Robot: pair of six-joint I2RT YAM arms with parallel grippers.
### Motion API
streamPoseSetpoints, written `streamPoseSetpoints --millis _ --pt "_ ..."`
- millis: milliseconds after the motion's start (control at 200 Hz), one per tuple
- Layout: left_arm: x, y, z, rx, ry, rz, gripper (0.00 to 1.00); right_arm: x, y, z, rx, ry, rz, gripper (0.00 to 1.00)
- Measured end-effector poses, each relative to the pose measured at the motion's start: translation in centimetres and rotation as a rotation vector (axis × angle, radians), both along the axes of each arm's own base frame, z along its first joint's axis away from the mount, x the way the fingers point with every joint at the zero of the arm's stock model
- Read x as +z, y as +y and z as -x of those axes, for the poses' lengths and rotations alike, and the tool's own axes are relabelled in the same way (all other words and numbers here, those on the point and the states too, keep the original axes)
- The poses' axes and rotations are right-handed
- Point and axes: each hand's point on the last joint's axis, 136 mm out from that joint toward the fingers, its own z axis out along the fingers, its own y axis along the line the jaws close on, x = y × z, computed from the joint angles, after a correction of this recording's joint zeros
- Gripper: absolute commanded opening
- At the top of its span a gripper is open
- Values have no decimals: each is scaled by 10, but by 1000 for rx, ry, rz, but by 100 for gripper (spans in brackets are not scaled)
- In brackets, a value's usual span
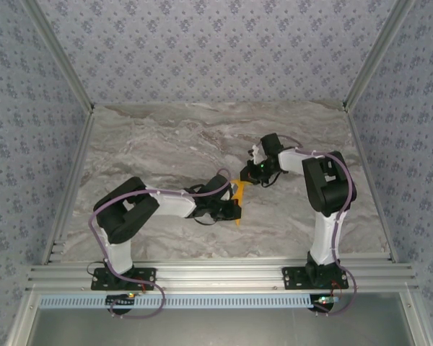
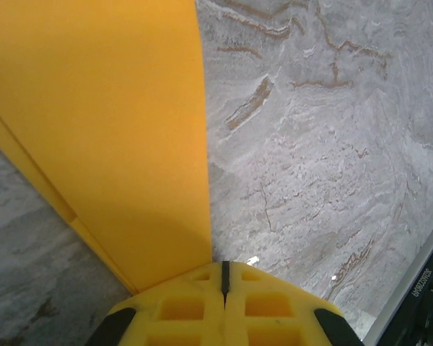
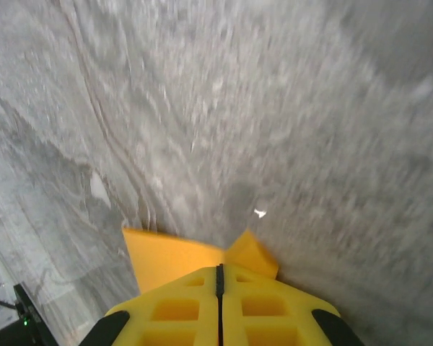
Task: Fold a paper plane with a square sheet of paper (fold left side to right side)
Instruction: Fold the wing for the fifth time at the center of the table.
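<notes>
Left gripper (image 2: 224, 268): jaws pressed together, tips at the edge of the folded orange-yellow sheet of paper (image 2: 108, 130). Sheet sits mid marble table (image 2: 310, 144), between both grippers. Right gripper (image 3: 219, 270): jaws together, paper corners poking out from under its tips.

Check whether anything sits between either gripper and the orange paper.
Nothing visible does. The left gripper has its jaws shut on the paper, and the right gripper has its jaws shut on a folded corner of it.
</notes>
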Motion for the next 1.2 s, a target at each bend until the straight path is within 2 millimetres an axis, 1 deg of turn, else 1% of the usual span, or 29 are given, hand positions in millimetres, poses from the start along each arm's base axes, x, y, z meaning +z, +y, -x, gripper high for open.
streamPoseSetpoints --millis 235,415,520,615,705,774,839,904,964,1019,1114,1159,1199 --pt "0 1 1 0 0 0 2 -1 -3 -25 -2 -18 1 9" --pt "1 2 2 2 3 -3 4 -1 -3 -24 2 -1 -7 9" --pt "1 3 3 3 6 -9 9 -1 -3 -24 2 0 -9 9" --pt "1 6 5 1 8 -21 15 0 -4 -25 -1 -2 -9 11" --pt "5 8 7 -7 8 -38 22 5 -11 -29 -13 -22 2 18" --pt "10 8 6 -13 5 -48 29 19 -22 -33 -36 -59 12 25" --pt "21 6 4 -22 -11 -39 37 36 -33 -35 -58 -103 25 32" --pt "41 3 -1 -26 -44 -9 44 58 -43 -35 -82 -158 41 37" --pt "65 4 -8 -21 -87 30 48 76 -51 -33 -102 -209 59 41" --pt "88 9 -15 -8 -136 59 52 90 -56 -24 -120 -239 73 44" --pt "124 25 -31 51 -229 83 61 99 -56 -1 -135 -257 113 51" --pt "140 37 -39 95 -278 83 64 98 -53 11 -136 -257 147 54" --pt "150 49 -46 135 -315 76 67 96 -47 23 -125 -255 175 56"
